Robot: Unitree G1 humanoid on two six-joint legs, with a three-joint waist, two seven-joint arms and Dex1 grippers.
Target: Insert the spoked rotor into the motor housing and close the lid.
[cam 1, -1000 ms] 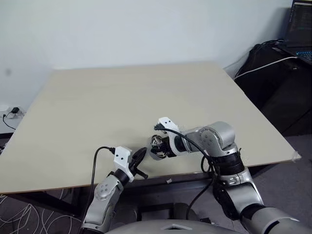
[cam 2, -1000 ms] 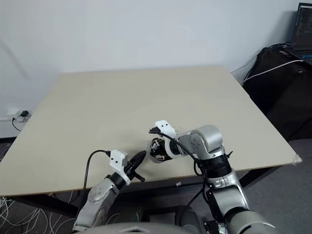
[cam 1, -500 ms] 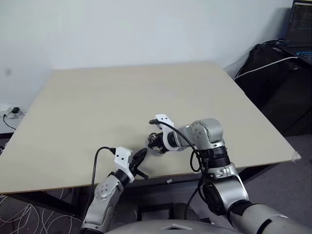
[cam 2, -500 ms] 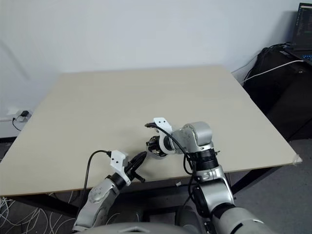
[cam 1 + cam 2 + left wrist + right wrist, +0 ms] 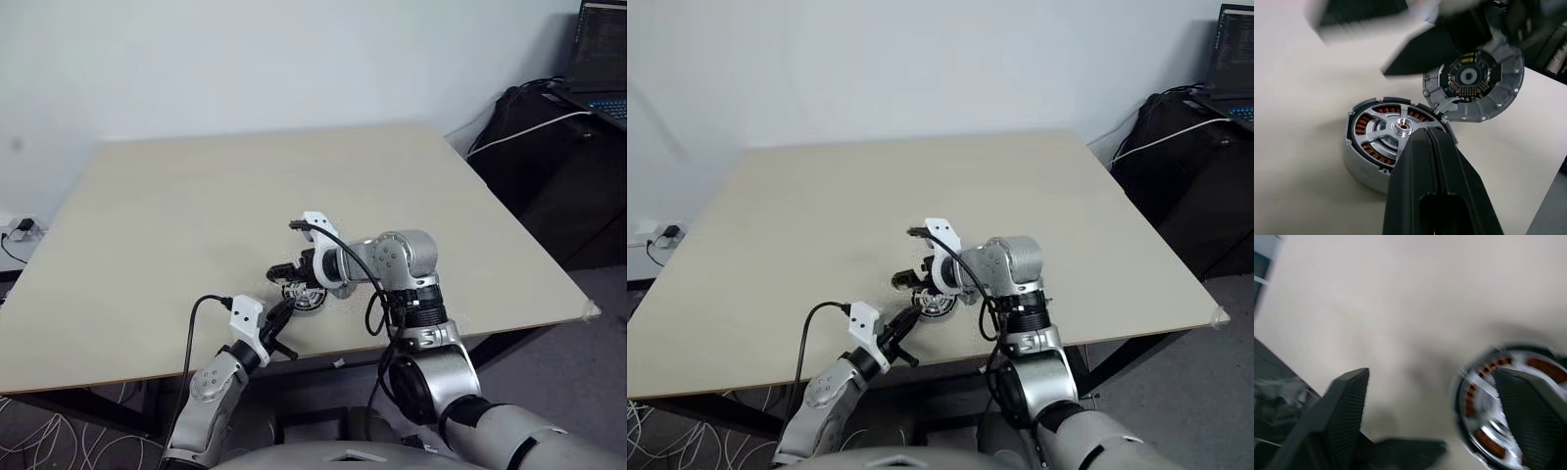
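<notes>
Metal was what struck me about the housing (image 5: pixel 1382 147): a squat round can near the table's (image 5: pixel 196 196) front edge, with copper windings ringed inside its wall and the spoked rotor (image 5: pixel 1396 128) already sitting down in it, hub showing at the centre. It looked dense and stiff, not something that would flex or crush, though I'd guess its smooth rim would be slippery under hard fingers and the windings would not take kindly to a poke. The lid (image 5: pixel 1474 81) stood swung up on the right side of the housing, seemingly joined at one point on the rim like a hinge, its inner face with a ring of contacts turned toward the housing. By my judgement the place to take hold was the lid's outer edge opposite that joint, pushing it over and down rather than pinching across its face. The right gripper (image 5: pixel 1435 406) hung just above the housing with its jaws spread wide and nothing between them, one finger over the housing and the other out over bare table. The left gripper (image 5: pixel 1432 166) lay low at the housing's near side, its jaws pressed together on nothing, tips right at the rim; whether they touched it I couldn't say.
</notes>
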